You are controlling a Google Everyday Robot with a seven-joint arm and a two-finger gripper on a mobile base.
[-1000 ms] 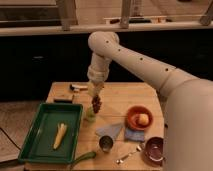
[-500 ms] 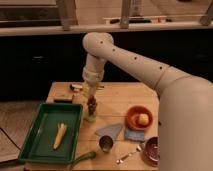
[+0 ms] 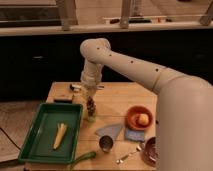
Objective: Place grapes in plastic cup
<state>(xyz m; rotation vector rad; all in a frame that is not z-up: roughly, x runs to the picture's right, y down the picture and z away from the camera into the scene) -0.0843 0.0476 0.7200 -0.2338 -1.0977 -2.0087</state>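
we hold grapes (image 3: pixel 90 107) w/ gripper (image 3: pixel 90 100) jaws pinching them, right over cup (image 3: pixel 91 118) on tabletop (image 3: pixel 120 100), so they'd drop in.

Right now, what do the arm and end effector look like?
The arm is a thick, smooth off-white tube with rounded joints and small dark dots along its long link; no cables show. The end effector is slimmer and pale, above the plastic cup beside the green tray.

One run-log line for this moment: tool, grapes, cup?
tool: shut on grapes | position: over plastic cup, beside green tray | placement: not yet released
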